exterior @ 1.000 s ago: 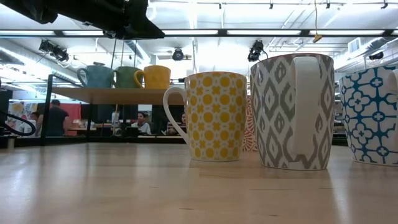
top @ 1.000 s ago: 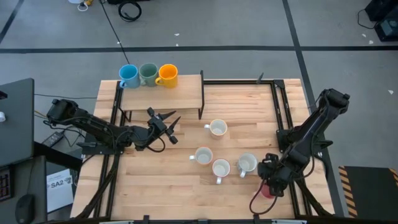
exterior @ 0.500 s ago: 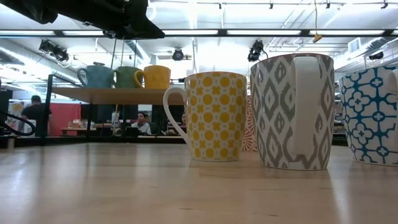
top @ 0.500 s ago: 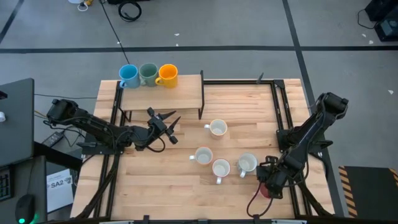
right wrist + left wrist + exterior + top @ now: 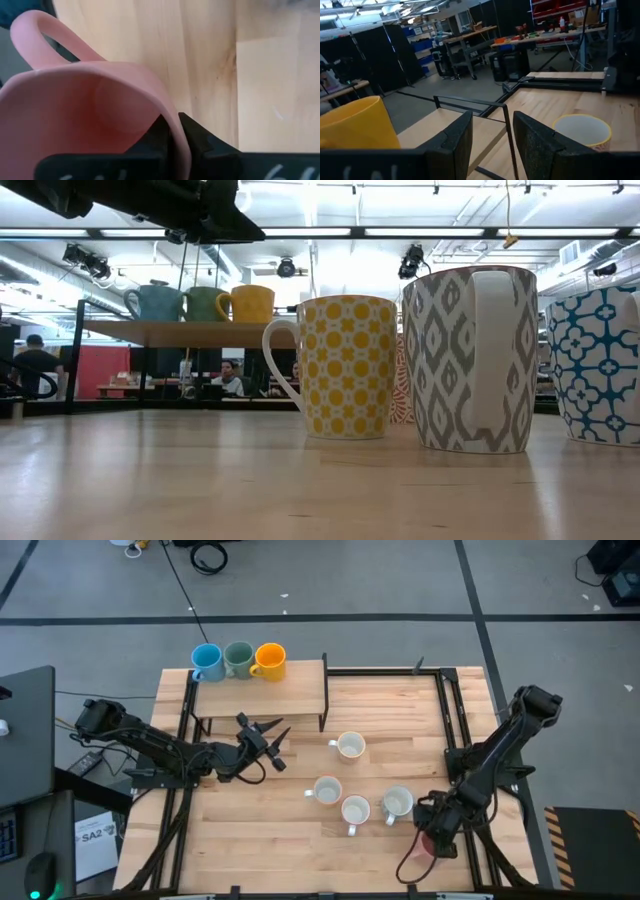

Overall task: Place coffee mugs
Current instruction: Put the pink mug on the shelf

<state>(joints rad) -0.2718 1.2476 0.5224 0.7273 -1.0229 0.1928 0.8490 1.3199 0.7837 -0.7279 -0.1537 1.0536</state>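
A blue mug [image 5: 206,661], a dark green mug [image 5: 238,658] and an orange-yellow mug [image 5: 269,660] stand in a row on a raised wooden shelf [image 5: 290,688] at the far left. Four white mugs [image 5: 350,746] [image 5: 327,790] [image 5: 355,809] [image 5: 398,802] stand upright on the table's middle. At the near right corner my right gripper [image 5: 430,840] is shut on the pink mug [image 5: 90,110]. My left gripper [image 5: 278,740] hovers open in front of the shelf with nothing between its fingers [image 5: 455,140]. My right gripper pinches the pink mug's rim wall [image 5: 159,100], one finger [image 5: 157,134] inside the mug and one finger [image 5: 194,134] outside. It comes from above, pointing down, on the side away from the handle [image 5: 35,30]. Whether the mug still stands on the table, I cannot tell.
Black metal frame rails [image 5: 452,730] run along the table's right side beside the right arm, and others [image 5: 188,730] along the left. The shelf stands on thin black legs [image 5: 323,718]. Bare wood [image 5: 260,830] lies at the near left. People show in the room beyond.
My right gripper has edged a little toward the table's near edge at the pink mug. The left arm and all other mugs have kept still. A person in the room behind has walked leftward in the low view.
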